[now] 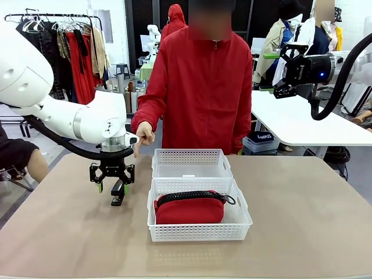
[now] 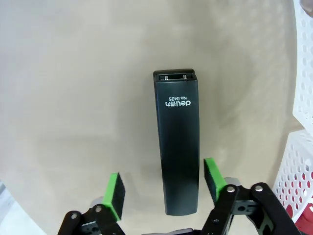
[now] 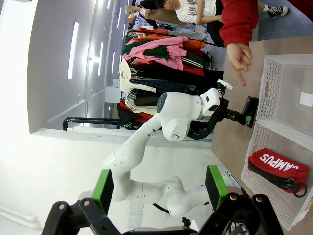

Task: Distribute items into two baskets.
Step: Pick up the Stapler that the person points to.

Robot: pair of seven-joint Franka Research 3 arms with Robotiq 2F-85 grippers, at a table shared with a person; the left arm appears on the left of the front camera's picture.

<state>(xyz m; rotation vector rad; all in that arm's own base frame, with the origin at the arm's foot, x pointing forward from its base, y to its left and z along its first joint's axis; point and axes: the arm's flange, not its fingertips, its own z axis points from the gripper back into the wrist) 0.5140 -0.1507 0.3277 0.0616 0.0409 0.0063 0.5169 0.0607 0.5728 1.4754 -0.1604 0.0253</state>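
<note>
On the desk [image 1: 302,232], just left of the two white baskets, the left fingers [image 2: 115,195] stand spread astride the black stapler [image 2: 178,147]. One green pad is close beside its flank and the other farther off; neither touches it.

The biggest risk I see is in the carry. The person's hand [image 1: 143,136] points down near the far basket [image 1: 192,157], so a low swing could meet it or clip the lattice rim. Dropping into the near basket [image 1: 200,232], which holds the red pouch [image 1: 189,210], would leave the items unsplit. The smaller risk is the grip. The straddle is off-centre and near one end of the stapler, so closing may shove it sideways, and a lift may let its long body droop or slip.

The baskets are shallow with perforated walls, and the far one holds just a small label [image 1: 188,175]. The pouch is soft and has a black zip and strap. The stapler is slim and glossy and lies flat, with white print on top.

The right fingers [image 3: 102,188] are spread and empty, raised well away from the desk.
</note>
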